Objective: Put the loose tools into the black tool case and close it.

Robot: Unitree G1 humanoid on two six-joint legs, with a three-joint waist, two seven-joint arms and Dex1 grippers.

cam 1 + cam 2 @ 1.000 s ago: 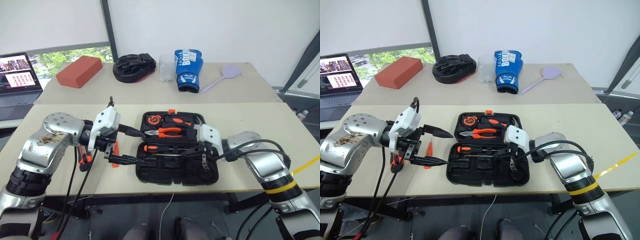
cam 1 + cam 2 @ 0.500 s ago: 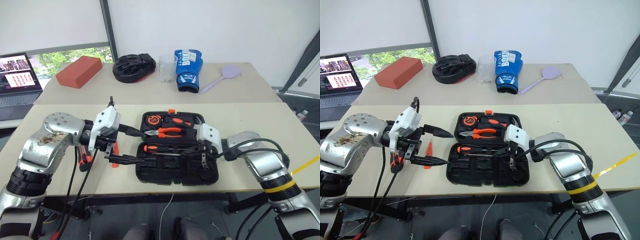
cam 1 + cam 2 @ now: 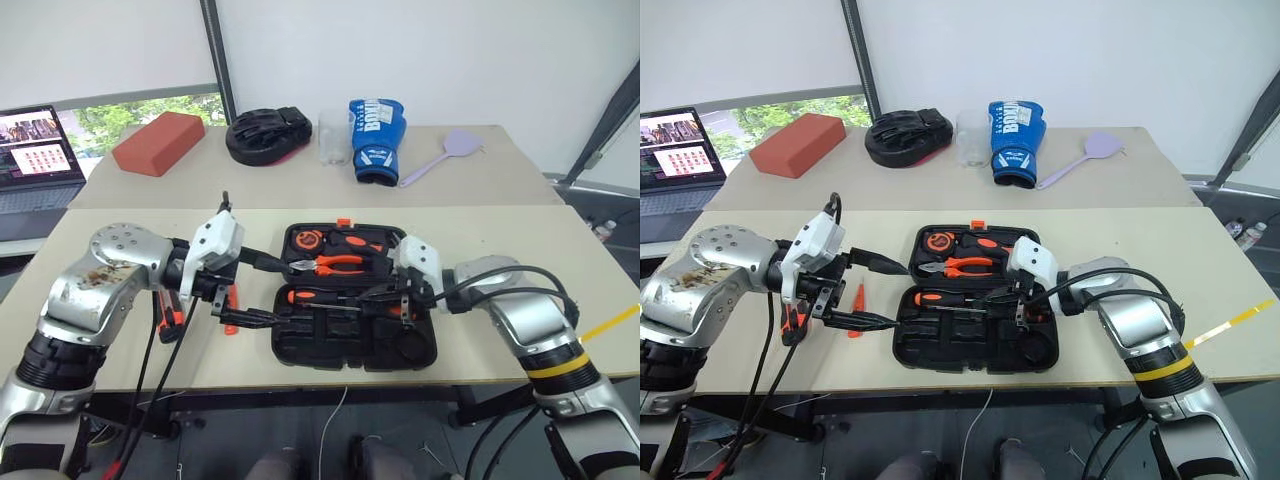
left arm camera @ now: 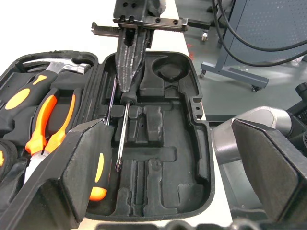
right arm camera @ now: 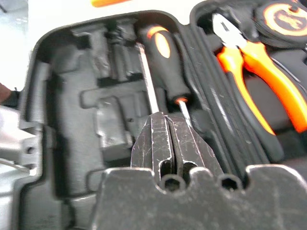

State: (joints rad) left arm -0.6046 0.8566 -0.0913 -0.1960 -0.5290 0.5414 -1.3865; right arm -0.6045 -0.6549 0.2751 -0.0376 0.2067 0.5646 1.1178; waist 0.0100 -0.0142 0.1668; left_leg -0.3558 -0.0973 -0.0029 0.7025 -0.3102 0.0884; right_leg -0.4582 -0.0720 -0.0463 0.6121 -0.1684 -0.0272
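Observation:
The black tool case lies open on the near table. One screwdriver with an orange-black handle rests in its front half. A second thin shaft lies beside it. My right gripper is shut, its tip touching that shaft; whether it pinches it I cannot tell. My left gripper hangs open at the case's left edge, holding nothing. On the table left of the case lie a small orange tester pen and an orange-black tool, half hidden by my left arm.
Pliers, a tape measure and a hammer sit in the case's back half. The far table holds a red block, a black mitt, a clear cup, a blue boxing glove and a lilac spatula. A laptop is at far left.
My right wrist has tipped up slightly over the case, its fingers lying flatter along the shaft. The left gripper and the tools have kept still.

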